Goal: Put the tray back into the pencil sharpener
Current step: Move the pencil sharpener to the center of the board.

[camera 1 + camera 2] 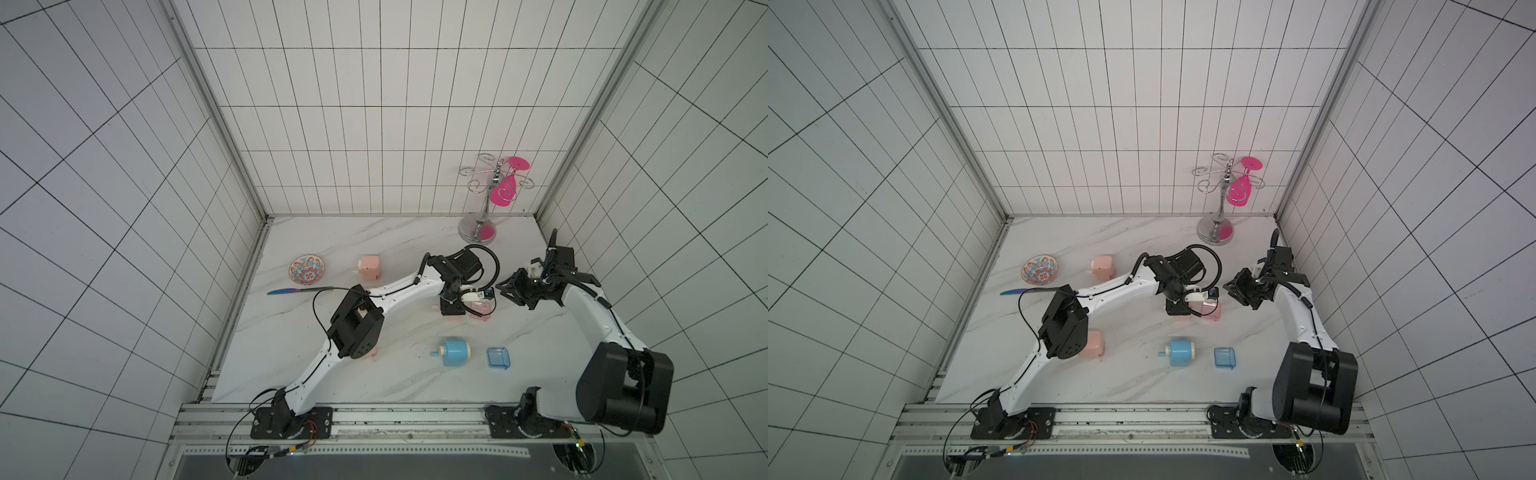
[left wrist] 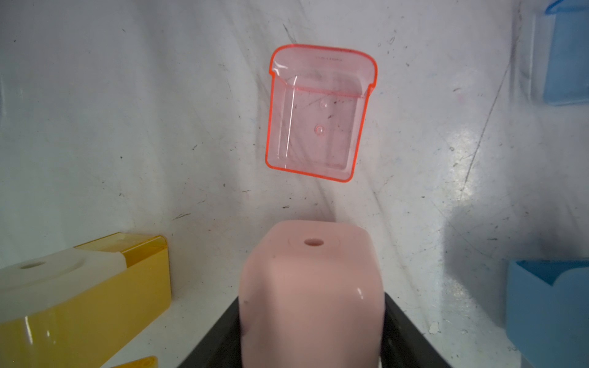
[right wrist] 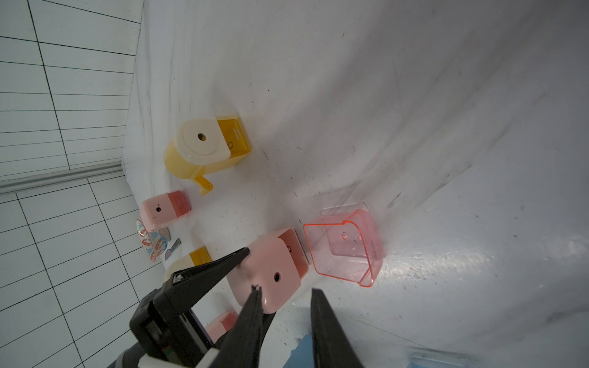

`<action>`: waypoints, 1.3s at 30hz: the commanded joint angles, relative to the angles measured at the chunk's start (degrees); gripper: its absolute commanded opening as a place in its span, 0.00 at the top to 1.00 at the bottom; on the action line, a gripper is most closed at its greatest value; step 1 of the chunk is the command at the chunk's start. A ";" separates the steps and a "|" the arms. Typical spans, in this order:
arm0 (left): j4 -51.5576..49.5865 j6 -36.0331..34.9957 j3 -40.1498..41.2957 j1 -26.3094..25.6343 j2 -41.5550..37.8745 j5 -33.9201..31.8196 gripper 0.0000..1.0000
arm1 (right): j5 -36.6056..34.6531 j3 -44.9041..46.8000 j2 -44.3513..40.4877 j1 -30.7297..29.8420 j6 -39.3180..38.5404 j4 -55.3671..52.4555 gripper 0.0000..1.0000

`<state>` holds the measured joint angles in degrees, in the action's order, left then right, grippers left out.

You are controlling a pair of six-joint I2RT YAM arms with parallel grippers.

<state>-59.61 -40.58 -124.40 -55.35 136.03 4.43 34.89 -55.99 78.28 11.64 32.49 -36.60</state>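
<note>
Left wrist view: the pink pencil sharpener (image 2: 310,286) is seen clamped in the left gripper (image 2: 312,331), yet is mostly hidden in both top views. In the right wrist view the tray (image 3: 347,251) is shown lying just beside it; the right gripper (image 3: 286,291) is held parted, empty.

Marble tabletop (image 1: 332,374) enclosed by white tiled walls (image 1: 374,124). Far left: patterned bowl (image 1: 307,270), with an iridescent knife (image 1: 299,291) lying just on its near side. Far right: chrome glass rack (image 1: 482,199) carrying one pink glass (image 1: 505,189), hung upside down. Right of the bowl: spare pink sharpener (image 1: 370,266). Near left, in a top view: second spare pink sharpener (image 1: 1092,344). Near centre: blue sharpener (image 1: 455,352), with the blue tray (image 1: 498,358) apart to its right. Right wrist view: yellow sharpener (image 3: 204,146).
</note>
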 commanded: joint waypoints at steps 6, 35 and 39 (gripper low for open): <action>-1.14 -2.31 -2.25 1.88 -0.80 -1.00 0.40 | 0.43 2.05 -0.71 0.41 0.12 0.21 0.72; 1.87 -5.41 -0.50 6.39 -2.17 -1.03 0.33 | -11.03 0.42 7.95 -4.39 -1.79 -4.46 0.65; 2.55 -5.48 0.24 6.34 -2.76 -1.05 0.28 | -12.99 -0.75 9.34 -5.53 -2.41 -5.13 0.65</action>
<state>-58.41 -44.86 -125.01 -49.01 135.74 3.01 25.02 -54.54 87.02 6.98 31.14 -39.31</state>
